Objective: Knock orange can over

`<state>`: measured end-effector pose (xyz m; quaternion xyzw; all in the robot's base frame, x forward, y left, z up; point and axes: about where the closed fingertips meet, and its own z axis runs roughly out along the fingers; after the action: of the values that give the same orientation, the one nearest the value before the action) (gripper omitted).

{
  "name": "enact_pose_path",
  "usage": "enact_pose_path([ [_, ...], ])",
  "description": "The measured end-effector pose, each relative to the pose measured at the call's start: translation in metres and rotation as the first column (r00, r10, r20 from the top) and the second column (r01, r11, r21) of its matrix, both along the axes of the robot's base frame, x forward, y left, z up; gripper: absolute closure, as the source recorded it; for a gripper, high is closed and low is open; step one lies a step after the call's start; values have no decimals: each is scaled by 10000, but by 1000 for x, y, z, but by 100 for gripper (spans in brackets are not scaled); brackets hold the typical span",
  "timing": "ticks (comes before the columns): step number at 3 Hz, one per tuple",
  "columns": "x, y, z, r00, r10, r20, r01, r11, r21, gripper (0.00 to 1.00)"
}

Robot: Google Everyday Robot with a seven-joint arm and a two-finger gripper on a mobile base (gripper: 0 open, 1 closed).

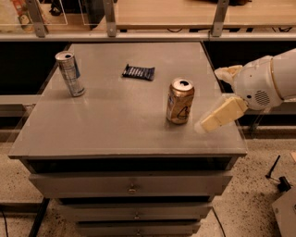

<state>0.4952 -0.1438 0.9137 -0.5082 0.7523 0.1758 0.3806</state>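
Note:
The orange can [179, 102] stands upright on the grey table top [106, 125], right of centre, with its silver top and a pale label patch with dark markings facing me. My gripper [209, 99] reaches in from the right edge on a white arm. It is open, with one cream finger [221, 115] low and close to the can's right side and the other finger [226, 72] further back. A small gap separates the near finger from the can. The gripper holds nothing.
A taller silver-and-blue can [70, 74] stands at the table's left. A dark snack packet [138, 71] lies at the back centre. The table has drawers [132, 187] below. A wooden shelf with metal posts [162, 14] runs behind.

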Motion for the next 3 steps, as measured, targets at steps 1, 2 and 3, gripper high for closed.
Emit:
enact_pose_path([
  [1,13,5,-10,9987,-233,449,212,9987,466,0],
  [2,26,10,-22,9968,-264,750,195,9956,918,0],
  [3,38,24,-33,9954,117,951,-260,9883,1504,0],
])
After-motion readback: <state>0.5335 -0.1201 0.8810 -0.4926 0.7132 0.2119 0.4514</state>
